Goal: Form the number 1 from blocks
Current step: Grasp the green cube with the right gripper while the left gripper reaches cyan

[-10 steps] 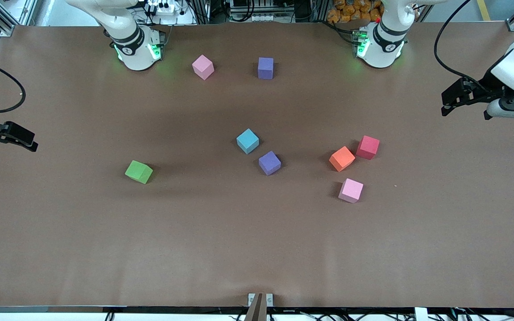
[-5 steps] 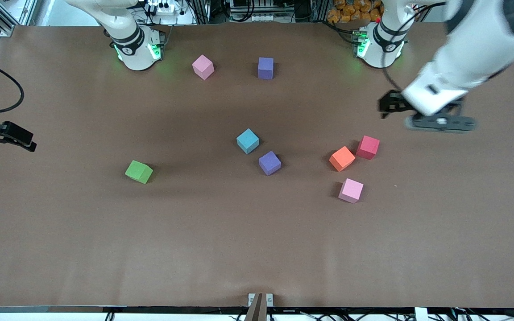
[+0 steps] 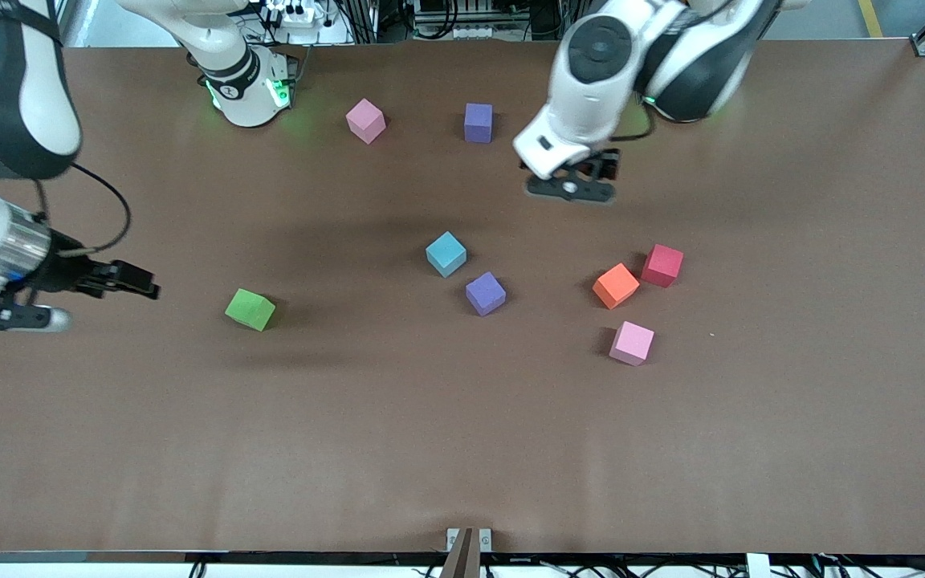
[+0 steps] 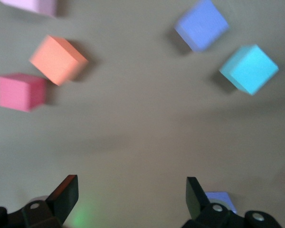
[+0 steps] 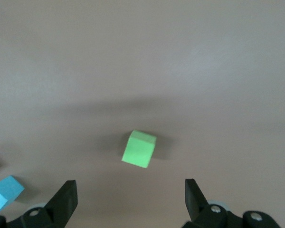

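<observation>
On the brown table (image 3: 462,449): eight small matte cubes, scattered, none touching except orange cube (image 3: 615,286) just beside red cube (image 3: 662,265). Green cube (image 3: 250,309) alone toward right arm's end. Left gripper (image 3: 571,181) over bare table, wide open, empty. Right gripper (image 3: 137,282) near green cube, wide open, empty.

Both arms: glossy white shells with black joint bands. Round white bases, each with a black ring and green status lights glowing at the foot. Left end effector (image 3: 571,189): black fingers under a white wrist block, grey camera bar alongside. Right end effector (image 3: 137,282): black fingers, silver metal wrist collar, thin black cable looping off it, grey camera bar below.
</observation>
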Robot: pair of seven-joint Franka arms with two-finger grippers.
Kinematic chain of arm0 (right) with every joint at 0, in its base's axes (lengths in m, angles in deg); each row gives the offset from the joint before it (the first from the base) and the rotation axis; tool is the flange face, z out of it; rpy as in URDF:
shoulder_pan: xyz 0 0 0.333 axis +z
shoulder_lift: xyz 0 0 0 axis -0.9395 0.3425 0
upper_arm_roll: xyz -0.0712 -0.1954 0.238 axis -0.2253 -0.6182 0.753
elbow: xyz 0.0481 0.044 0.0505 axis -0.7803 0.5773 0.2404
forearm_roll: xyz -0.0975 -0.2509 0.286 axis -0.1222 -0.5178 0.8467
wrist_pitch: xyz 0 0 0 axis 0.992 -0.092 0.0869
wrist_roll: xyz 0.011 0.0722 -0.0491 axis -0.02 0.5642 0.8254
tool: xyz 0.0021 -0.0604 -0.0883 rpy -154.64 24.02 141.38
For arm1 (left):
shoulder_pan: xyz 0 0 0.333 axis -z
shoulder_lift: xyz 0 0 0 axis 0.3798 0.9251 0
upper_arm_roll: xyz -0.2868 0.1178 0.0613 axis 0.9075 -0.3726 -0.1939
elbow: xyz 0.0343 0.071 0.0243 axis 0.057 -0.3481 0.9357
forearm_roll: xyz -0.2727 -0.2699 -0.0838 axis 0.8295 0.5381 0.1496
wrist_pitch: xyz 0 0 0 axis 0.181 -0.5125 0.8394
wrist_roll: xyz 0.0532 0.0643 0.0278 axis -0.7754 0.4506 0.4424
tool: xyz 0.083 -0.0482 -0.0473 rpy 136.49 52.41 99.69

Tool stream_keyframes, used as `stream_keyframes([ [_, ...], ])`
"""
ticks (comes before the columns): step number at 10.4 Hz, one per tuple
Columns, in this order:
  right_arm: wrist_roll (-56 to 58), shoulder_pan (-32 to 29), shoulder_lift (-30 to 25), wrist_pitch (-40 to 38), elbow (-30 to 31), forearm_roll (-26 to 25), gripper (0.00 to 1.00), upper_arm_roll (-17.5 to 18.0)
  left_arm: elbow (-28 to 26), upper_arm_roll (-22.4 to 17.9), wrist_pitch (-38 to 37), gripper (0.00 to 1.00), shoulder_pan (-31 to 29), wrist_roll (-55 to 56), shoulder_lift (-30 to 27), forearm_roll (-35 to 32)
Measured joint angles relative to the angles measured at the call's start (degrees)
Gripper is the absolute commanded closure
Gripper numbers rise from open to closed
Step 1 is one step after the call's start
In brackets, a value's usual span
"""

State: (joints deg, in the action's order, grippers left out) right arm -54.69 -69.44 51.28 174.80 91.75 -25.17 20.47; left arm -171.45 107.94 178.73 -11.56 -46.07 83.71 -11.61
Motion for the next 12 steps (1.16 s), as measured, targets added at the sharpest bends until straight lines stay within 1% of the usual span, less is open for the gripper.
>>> stream_keyframes([
  [1,-0.44,0.01,0.60,3.35,4.55,3.08,0.00,-0.03,-3.97,4.36,5.13,0.00,0.40,4.34,0.49,0.01],
  [2,-1.94,0.15,1.58,5.19,7.56,4.59,0.00,0.00,-7.69,8.20,9.93,0.00,1.09,8.42,1.16,0.01],
  [3,-5.42,0.54,2.68,6.00,8.78,5.06,0.00,0.00,-10.54,10.93,13.38,0.00,2.01,11.74,1.96,0.01],
  [4,-9.65,1.06,3.71,6.35,9.02,5.12,0.00,-0.02,-12.08,12.41,15.13,0.00,2.83,13.82,2.76,0.01],
  [5,-12.89,1.75,4.82,6.46,9.06,5.10,0.00,-0.24,-12.55,12.81,15.85,0.00,3.53,14.74,3.58,0.01],
  [8,-14.77,3.13,10.75,7.96,8.93,5.06,0.00,-3.66,-12.38,12.10,18.92,0.00,3.35,14.92,5.46,0.01],
  [9,-14.77,3.32,12.63,8.40,8.38,5.06,0.00,-3.93,-12.37,11.81,19.66,0.00,3.40,15.29,6.10,-0.01],
  [10,-14.77,3.67,13.87,8.51,7.61,5.06,0.00,-3.99,-12.17,10.53,20.25,0.00,3.45,15.60,6.48,-0.07],
  [11,-14.82,4.21,14.65,8.51,6.94,5.06,0.00,-4.01,-11.26,7.77,20.68,0.00,3.51,15.69,6.76,-0.11],
  [12,-15.22,4.99,15.18,8.50,6.63,5.09,0.00,-4.01,-9.38,4.02,20.86,0.00,3.81,15.69,7.55,-0.12],
])
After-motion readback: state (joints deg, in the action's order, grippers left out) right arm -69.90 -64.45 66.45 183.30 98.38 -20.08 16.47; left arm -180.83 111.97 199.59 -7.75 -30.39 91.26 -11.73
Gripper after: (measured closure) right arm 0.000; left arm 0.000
